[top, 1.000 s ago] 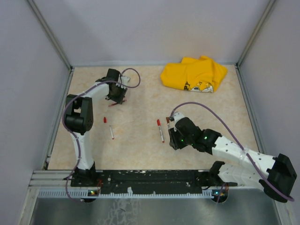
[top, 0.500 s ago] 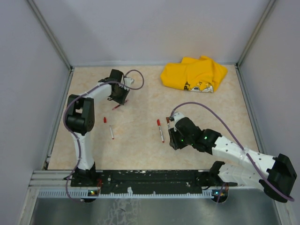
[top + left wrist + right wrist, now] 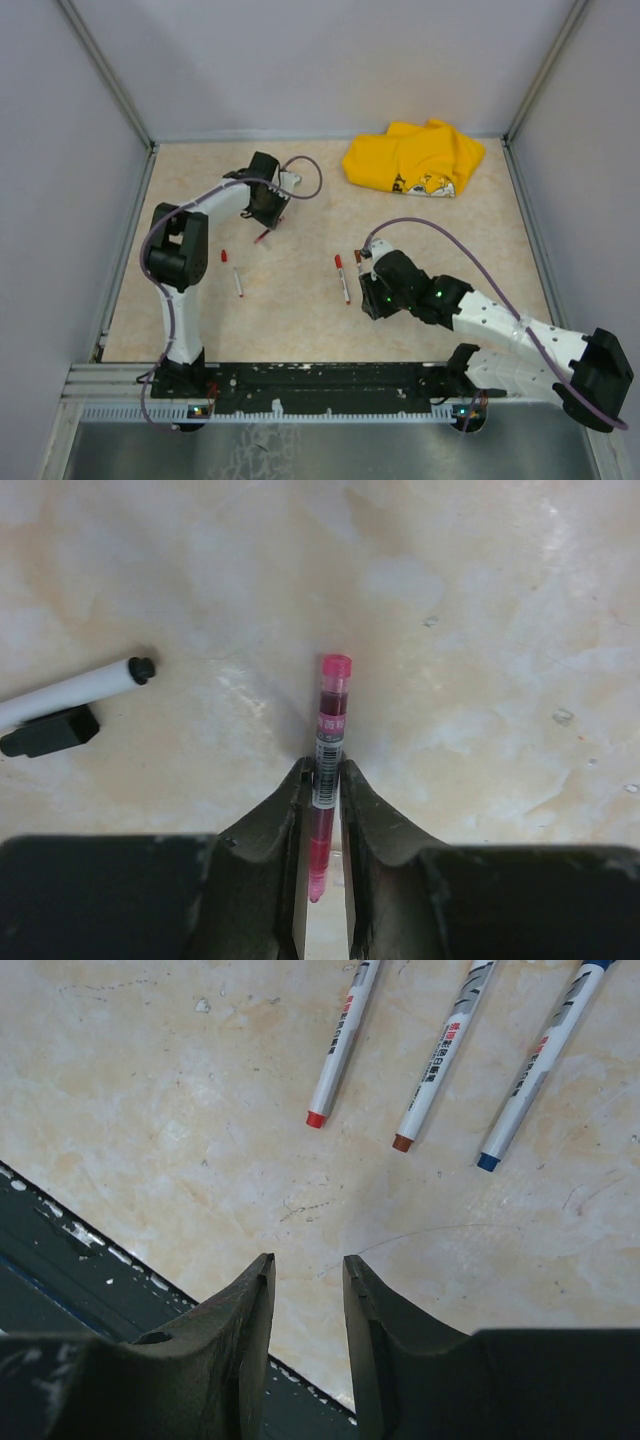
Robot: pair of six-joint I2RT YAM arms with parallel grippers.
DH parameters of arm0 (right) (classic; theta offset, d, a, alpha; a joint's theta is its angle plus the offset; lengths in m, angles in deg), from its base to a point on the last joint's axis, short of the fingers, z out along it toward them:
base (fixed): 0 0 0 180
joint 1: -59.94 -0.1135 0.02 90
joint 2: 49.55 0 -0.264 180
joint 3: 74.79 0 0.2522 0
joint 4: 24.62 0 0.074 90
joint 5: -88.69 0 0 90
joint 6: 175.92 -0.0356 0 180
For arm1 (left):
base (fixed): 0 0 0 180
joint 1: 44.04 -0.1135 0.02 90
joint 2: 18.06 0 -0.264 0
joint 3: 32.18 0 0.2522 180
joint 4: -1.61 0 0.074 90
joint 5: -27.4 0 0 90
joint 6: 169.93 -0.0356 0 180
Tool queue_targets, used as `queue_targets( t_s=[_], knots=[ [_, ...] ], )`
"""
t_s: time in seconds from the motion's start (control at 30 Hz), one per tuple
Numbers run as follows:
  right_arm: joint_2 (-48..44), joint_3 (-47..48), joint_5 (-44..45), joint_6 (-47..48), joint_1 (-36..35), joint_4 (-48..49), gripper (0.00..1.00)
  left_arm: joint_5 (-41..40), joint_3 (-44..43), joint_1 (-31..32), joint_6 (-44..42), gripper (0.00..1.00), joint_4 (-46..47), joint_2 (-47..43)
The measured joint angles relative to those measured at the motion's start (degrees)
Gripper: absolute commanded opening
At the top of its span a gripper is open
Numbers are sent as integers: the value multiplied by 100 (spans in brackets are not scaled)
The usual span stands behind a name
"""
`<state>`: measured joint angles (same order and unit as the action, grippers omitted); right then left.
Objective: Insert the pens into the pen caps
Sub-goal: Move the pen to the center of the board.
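Pinching the red pen [image 3: 332, 695] mid-length — left gripper [image 3: 326, 772], tip protruding forward

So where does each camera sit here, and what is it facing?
Top external: above and behind the arms, looking down on the table; both arms show.
Left wrist: on the left arm, facing the table; left gripper clamps a red pen.
Right wrist: on the right arm, facing down past the open right gripper at three pens.
Shared: top and left wrist both show that red pen.
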<state>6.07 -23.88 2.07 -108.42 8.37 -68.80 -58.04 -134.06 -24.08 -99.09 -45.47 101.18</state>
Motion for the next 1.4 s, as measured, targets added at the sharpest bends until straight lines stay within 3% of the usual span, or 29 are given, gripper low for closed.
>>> queue_targets(
  t_s=[0.57,0.9,1.4],
  knots=[
    [-448,0,337,-70,0,-9,34,96,247,732,160,24,-181,-743],
    [-520,0,407,-114,0,-52,34,-74,450,638,326,46,-122,-986],
    [-505,0,367,-109,0,-50,34,68,446,190,365,43,-146,-525]
  ],
)
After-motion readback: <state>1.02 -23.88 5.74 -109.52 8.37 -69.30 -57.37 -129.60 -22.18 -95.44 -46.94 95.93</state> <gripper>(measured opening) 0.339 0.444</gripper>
